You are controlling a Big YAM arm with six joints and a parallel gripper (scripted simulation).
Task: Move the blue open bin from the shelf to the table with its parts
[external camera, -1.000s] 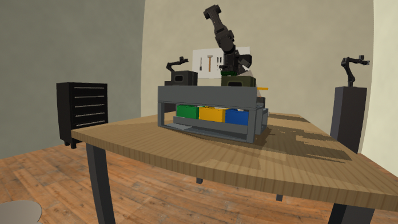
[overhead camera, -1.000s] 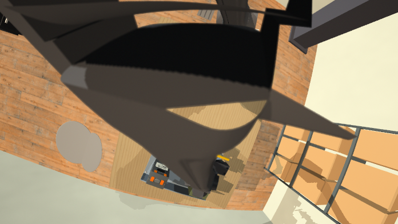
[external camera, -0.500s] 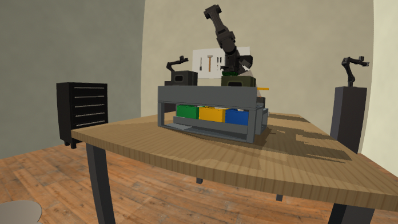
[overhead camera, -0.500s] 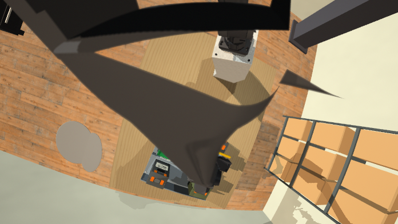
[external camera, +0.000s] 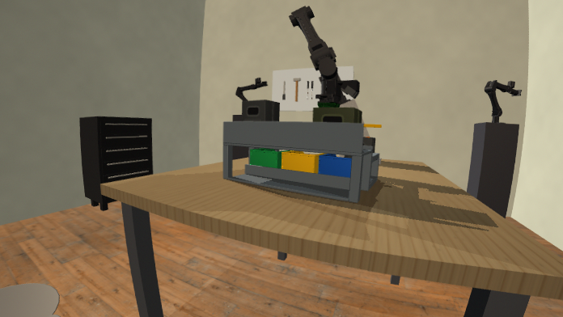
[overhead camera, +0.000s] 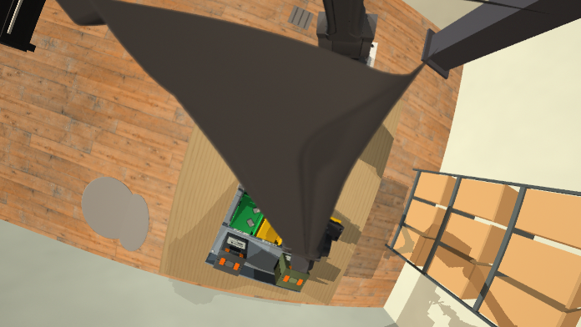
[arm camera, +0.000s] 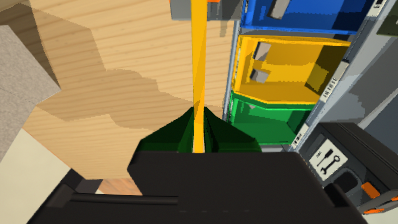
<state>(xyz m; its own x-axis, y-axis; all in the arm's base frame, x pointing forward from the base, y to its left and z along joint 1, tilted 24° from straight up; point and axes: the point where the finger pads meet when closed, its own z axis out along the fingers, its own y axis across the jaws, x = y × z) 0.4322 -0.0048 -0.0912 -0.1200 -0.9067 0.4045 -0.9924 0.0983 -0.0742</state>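
Note:
The blue open bin (external camera: 335, 166) sits in the grey shelf (external camera: 297, 155) at the right end, next to a yellow bin (external camera: 301, 161) and a green bin (external camera: 264, 158). In the wrist view the blue bin (arm camera: 307, 15) shows grey parts inside, with the yellow bin (arm camera: 290, 67) and the green bin (arm camera: 265, 117) below it. My gripper (arm camera: 198, 112) has green fingers and is shut on a thin yellow bar (arm camera: 199, 60) that runs away from the fingers over the table. The gripper (external camera: 328, 104) hangs above the shelf's top, apart from the blue bin. The bar's end (external camera: 372, 125) sticks out past the shelf's right side.
A dark grey case (external camera: 260, 110) and an olive case (external camera: 336, 115) stand on the shelf top. In the top view my arm (overhead camera: 267, 125) hides the shelf's right part. A black drawer cabinet (external camera: 115, 154) stands at the left and a pedestal (external camera: 491, 162) at the right.

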